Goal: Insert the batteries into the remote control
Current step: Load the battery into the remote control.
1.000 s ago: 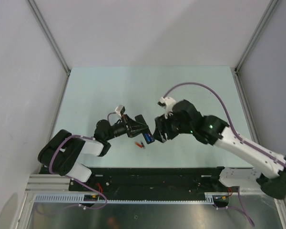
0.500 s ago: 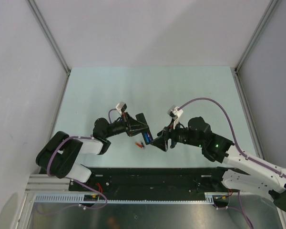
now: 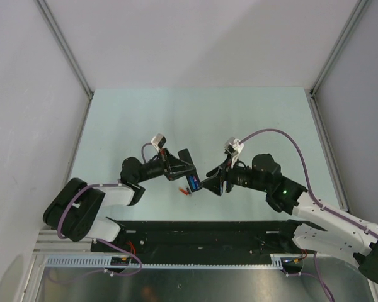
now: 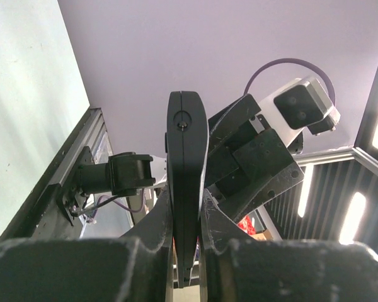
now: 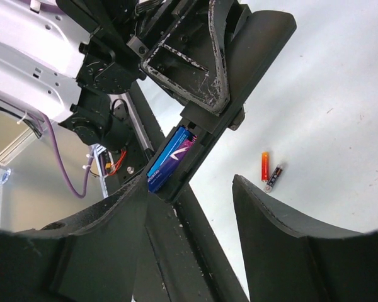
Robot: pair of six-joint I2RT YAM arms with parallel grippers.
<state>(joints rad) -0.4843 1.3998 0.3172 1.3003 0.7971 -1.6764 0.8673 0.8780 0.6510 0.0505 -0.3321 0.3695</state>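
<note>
My left gripper [image 3: 184, 168] is shut on the remote control [image 3: 190, 176], a slim black bar held above the table. In the left wrist view the remote [image 4: 187, 157] stands edge-on, clamped between my fingers [image 4: 188, 211]. In the right wrist view its back recess faces the camera with blue batteries [image 5: 171, 157] lying in it. My right gripper [image 5: 189, 182] is open around the remote's battery end, its left finger [image 5: 116, 214] close by the batteries. A red-orange battery [image 5: 264, 166] and a dark one [image 5: 274, 178] lie loose on the table, below the remote in the top view [image 3: 184, 192].
The pale green table [image 3: 195, 119] has white walls on three sides. A black rail [image 3: 195, 236] runs along the near edge between the arm bases. The right arm's purple cable [image 3: 290, 145] arcs above its wrist.
My right arm has swung its wrist round, keeping the open gripper at the remote's battery end. My left gripper has held the remote almost still.
</note>
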